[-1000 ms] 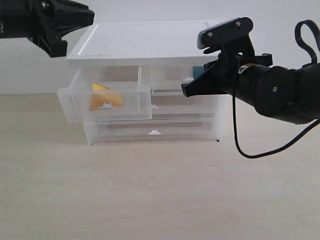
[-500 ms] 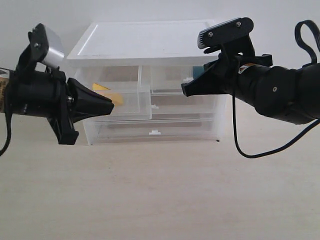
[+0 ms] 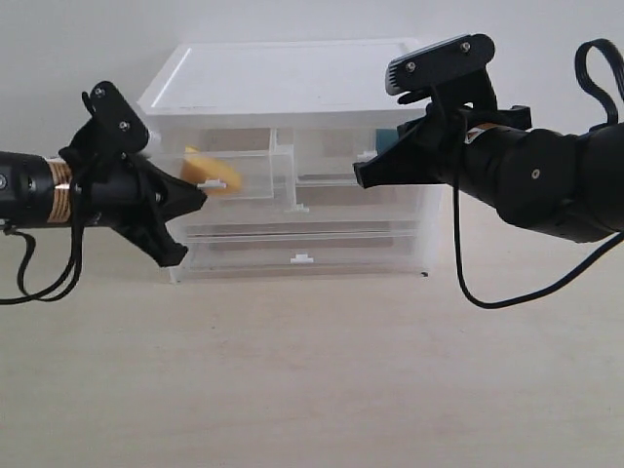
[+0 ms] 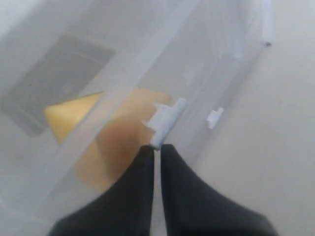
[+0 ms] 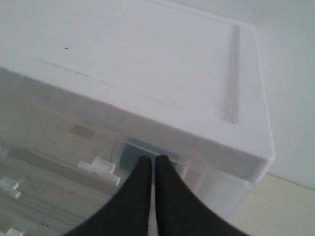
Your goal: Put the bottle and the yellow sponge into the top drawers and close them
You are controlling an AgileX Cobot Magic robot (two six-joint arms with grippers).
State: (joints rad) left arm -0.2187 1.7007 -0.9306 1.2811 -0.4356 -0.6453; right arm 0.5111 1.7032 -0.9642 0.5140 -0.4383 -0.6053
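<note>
- Left side of the desk: your left gripper [image 3: 198, 195] comes in level, its black tapered fingers pinched together on nothing. The wrist view puts its tip right at the small white tab handle [image 4: 167, 118] of the top-left drawer [image 3: 249, 166]. That stance reads as pushing the drawer home, not gripping it.
- Inside that drawer lies the yellow sponge [image 3: 214, 174], a matt orange-yellow foam wedge blurred by the cloudy translucent plastic. The drawer front still stands out from the frame, so it is not fully seated.
- Centre, toward the far edge: the cabinet [image 3: 292, 83] has a smooth opaque white top with a shallow raised rim. Below it are two half-width see-through drawers over two full-width ones. It stands on a pale wood-grain desk [image 3: 312, 380].
- Right of centre: the bottle [image 3: 387, 141] shows only as a teal-blue patch behind the front of the top-right drawer [image 3: 327, 156], so it is already stowed inside.
- Right side: your right gripper [image 3: 363, 177] has its jaws closed and empty, with its tip at that drawer front just under the white top. It looks placed to press the drawer in. By the look of it, only the closing remains.
</note>
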